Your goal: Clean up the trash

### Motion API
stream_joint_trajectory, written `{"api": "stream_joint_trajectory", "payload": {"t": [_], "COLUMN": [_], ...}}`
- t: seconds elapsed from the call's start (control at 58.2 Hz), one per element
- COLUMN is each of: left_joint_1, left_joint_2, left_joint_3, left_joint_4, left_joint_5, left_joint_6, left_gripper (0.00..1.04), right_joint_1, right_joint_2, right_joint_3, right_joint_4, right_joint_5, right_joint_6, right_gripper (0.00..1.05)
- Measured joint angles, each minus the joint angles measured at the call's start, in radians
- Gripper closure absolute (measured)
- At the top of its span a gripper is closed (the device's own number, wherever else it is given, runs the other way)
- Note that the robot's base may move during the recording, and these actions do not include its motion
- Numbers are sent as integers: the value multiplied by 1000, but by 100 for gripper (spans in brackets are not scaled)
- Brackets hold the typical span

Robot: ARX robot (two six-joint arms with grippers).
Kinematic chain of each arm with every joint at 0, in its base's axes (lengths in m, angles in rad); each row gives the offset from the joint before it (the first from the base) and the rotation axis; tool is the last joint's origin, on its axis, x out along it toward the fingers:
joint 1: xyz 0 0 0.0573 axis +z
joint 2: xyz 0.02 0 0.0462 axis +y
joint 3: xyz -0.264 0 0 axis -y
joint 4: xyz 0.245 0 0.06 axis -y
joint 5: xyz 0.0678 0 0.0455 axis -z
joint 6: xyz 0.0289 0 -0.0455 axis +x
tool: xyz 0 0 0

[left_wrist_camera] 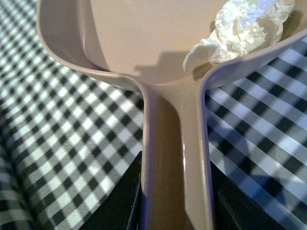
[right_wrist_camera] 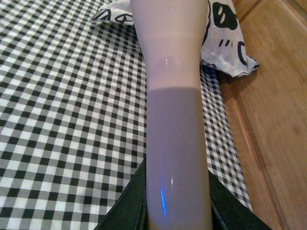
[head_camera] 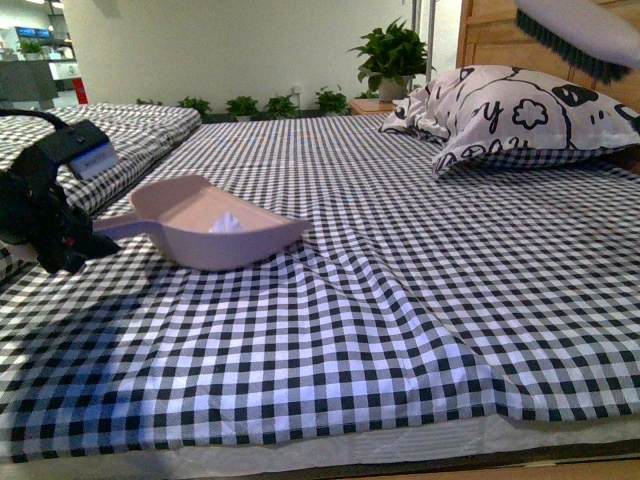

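White trash (left_wrist_camera: 244,26) in dustpan (left_wrist_camera: 144,43), left claw (left_wrist_camera: 175,201) clamping handle, right claw (right_wrist_camera: 178,211) gripping brush handle (right_wrist_camera: 175,120).

One dustpan (head_camera: 215,235), one paper wad (head_camera: 226,222), two pillows (head_camera: 520,115), one brush (head_camera: 580,35)

Bright even indoor light, soft shadows, bluish glare on checked sheet (head_camera: 400,300), sharp focus
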Motion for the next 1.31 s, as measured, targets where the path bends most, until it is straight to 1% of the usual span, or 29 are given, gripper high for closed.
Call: {"api": "stream_joint_trajectory", "payload": {"t": [0.172,0.275,0.344,0.413,0.499,0.636,0.757,0.963,1.066,1.118,1.238,1.307], "left_joint_1": [2,-6,-11,-19,-29,-47,-74,-126,-145,-152,-172,-186], "left_joint_2": [-86,-158,-209,-274,-349,-468,-593,-846,-978,-1038,-1159,-1202], "left_joint_3": [-55,-98,-134,-192,-280,-431,-552,-699,-764,-790,-851,-878], "left_joint_4": [164,261,310,356,407,464,480,439,394,356,288,269], "left_joint_5": [-67,-129,-188,-269,-343,-411,-462,-549,-596,-604,-624,-640], "left_joint_6": [-201,-318,-400,-487,-554,-616,-645,-672,-681,-702,-727,-732], "left_gripper": [77,77,77,77,77,77,77,77,77,77,77,77], "right_joint_1": [-7,-10,-10,-9,-2,-2,-37,-127,-162,-177,-205,-210], "right_joint_2": [-111,-176,-225,-283,-348,-437,-525,-678,-745,-773,-819,-833], "right_joint_3": [-31,-44,-66,-93,-123,-157,-181,-229,-249,-261,-284,-293], "right_joint_4": [-39,-50,-37,-35,-35,-46,-63,-107,-130,-136,-156,-162], "right_joint_5": [-32,-41,-24,-21,-18,-23,-55,-185,-257,-288,-340,-353], "right_joint_6": [62,99,103,113,130,170,216,303,337,351,381,391], "right_gripper": [86,86,86,86,86,86,86,86,86,86,86,86]}}
